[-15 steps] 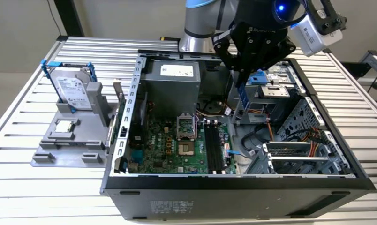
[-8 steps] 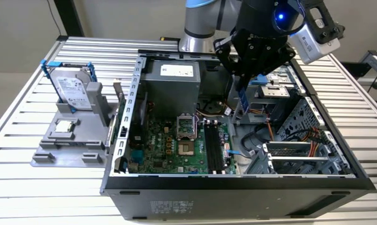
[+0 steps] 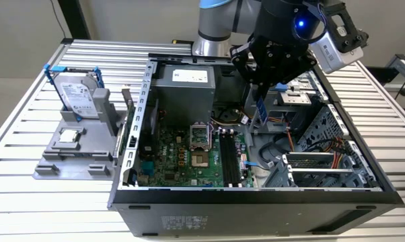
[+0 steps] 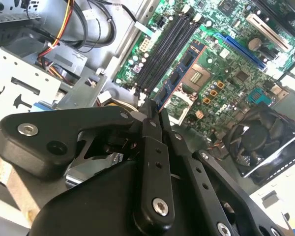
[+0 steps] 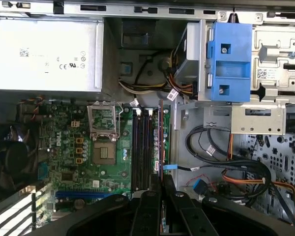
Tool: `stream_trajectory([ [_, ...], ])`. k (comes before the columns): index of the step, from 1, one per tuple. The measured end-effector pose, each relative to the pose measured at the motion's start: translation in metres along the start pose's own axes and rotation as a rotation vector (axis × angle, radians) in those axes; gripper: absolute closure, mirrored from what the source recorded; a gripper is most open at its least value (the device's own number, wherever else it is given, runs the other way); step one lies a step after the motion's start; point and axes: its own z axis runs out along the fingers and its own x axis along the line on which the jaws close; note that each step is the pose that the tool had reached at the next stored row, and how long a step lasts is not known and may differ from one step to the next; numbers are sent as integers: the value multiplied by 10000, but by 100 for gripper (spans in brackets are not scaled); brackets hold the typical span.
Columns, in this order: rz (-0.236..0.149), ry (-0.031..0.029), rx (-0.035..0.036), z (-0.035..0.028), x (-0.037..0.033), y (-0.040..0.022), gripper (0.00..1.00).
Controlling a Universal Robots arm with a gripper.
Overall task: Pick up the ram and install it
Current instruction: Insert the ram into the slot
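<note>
You are mid-carry: your gripper [image 3: 261,98] pinches the ram [image 3: 262,113] upright at upper centre-right of the exterior view, hanging clear above the black slots [image 3: 230,157], not yet seated. Seating it likely calls for squaring its edge over one slot.

In the exterior view, the ribbed silver aluminium table [image 3: 27,201] is being lit brightly and evenly from above, and the open black computer case [image 3: 256,206] is being shaded softly inside. In the first wrist view, the black metal gripper [image 5: 161,181], clamped on the thin blue-green ram stick [image 5: 161,142], is being left dark, while the silver power supply box [image 5: 44,54] is being washed pale.
</note>
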Motion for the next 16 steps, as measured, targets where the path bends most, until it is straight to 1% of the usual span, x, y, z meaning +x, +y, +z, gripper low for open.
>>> stream_trajectory([
  [4,0,0,-3,8,0,0,100],
  [9,0,-1,-4,47,1,-2,100],
  [16,0,0,-4,57,1,-2,100],
])
